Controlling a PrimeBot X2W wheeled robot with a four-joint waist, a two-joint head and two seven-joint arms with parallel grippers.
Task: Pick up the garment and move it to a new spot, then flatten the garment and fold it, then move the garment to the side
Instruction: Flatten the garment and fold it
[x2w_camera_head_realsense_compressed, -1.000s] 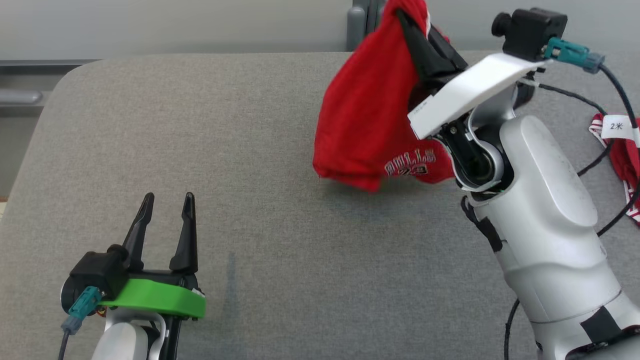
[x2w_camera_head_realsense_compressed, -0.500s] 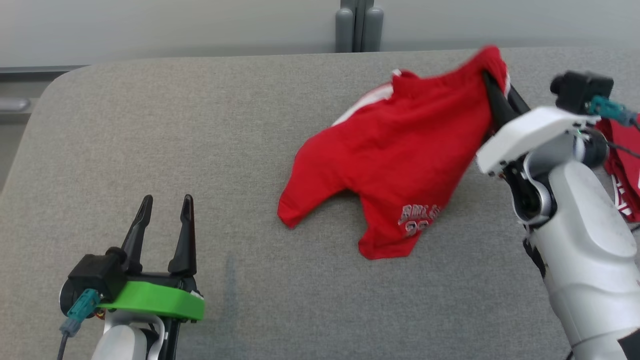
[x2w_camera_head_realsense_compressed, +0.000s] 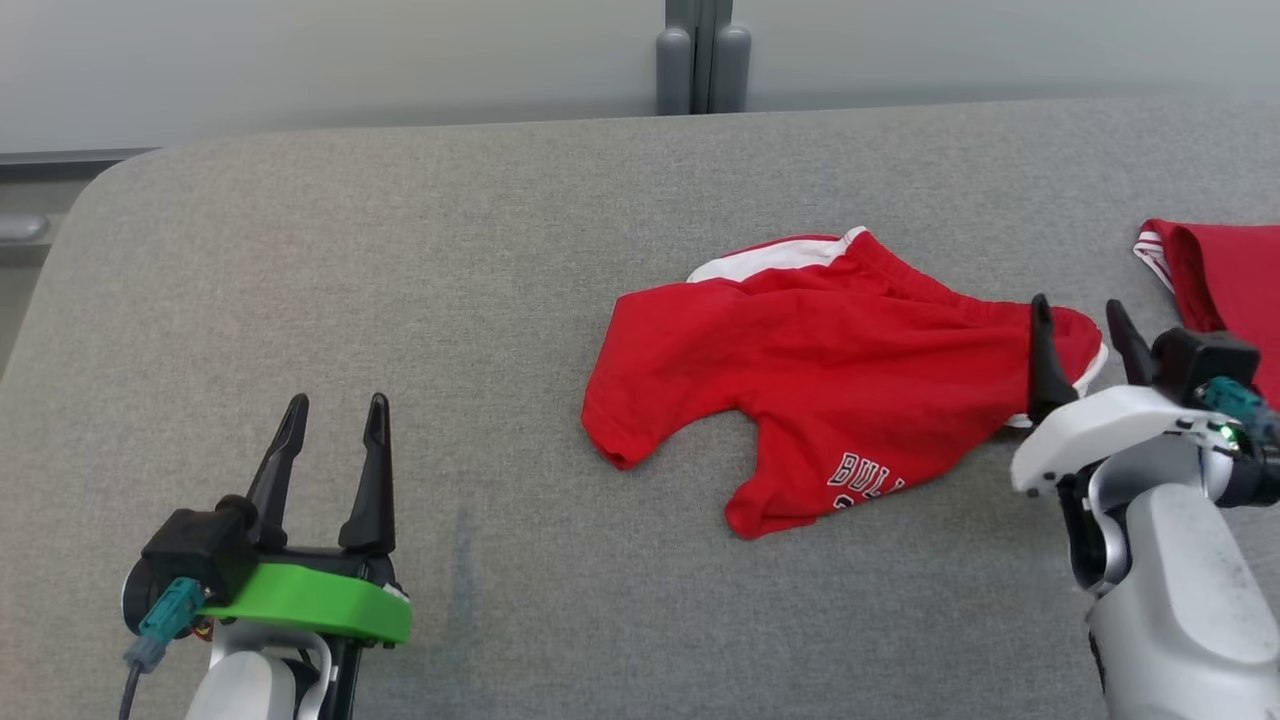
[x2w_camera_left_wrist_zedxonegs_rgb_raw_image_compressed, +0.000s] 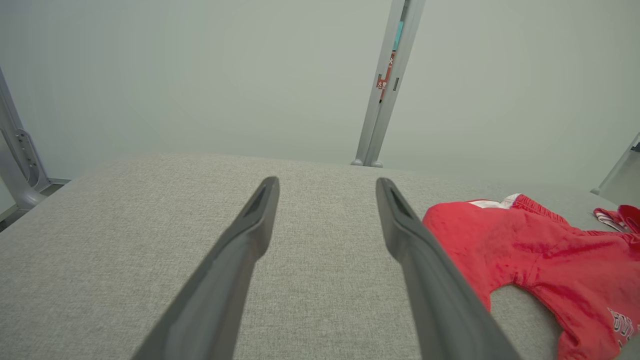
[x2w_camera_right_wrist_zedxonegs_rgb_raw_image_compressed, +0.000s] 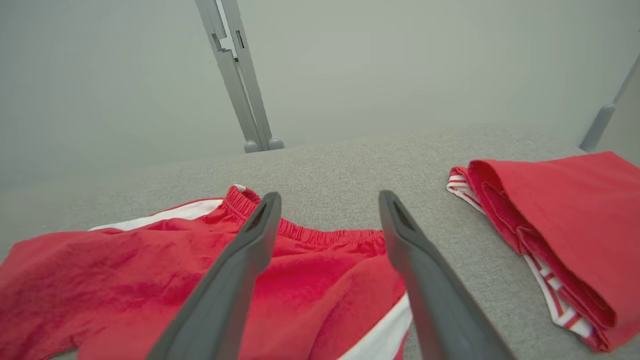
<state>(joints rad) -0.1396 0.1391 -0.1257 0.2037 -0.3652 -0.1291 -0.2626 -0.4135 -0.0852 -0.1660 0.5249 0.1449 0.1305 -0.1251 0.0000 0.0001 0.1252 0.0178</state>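
Shorts: the red basketball shorts (x2w_camera_head_realsense_compressed: 830, 370) lie on the grey surface (x2w_camera_head_realsense_compressed: 400, 250), right of centre in the head view. They're spread out but kinda rumpled, and not folded.
Shorts details: there's a white stripe along the far edge and an elastic waistband at the robot's right end. One leg points to the robot's left and the other back toward the robot. The near leg has white "BULL" lettering on it, and the rest of the print curls out of sight.
Right claw: the right claw (x2w_camera_head_realsense_compressed: 1077, 303) is spread wide with nothing pinched in it. It's parked right at the waistband end of the shorts, fingers pointing away from the robot. In the right wrist view the left finger hangs over the red cloth, the right one is at its edge, and the waistband crosses the gap between them. Honestly can't tell if a finger is brushing the fabric or just above it.
Left claw: the left claw (x2w_camera_head_realsense_compressed: 337, 400) is also wide open and empty. It's down at the lower left of the head view over bare surface, well apart from the shorts.
Other stuff: a second red garment (x2w_camera_head_realsense_compressed: 1225, 270), folded, with red-and-white striped trim, sits at the right edge of the surface. It's near the shorts but not touching them.
Background: a grey upright post (x2w_camera_head_realsense_compressed: 703, 60) stands behind the far edge.
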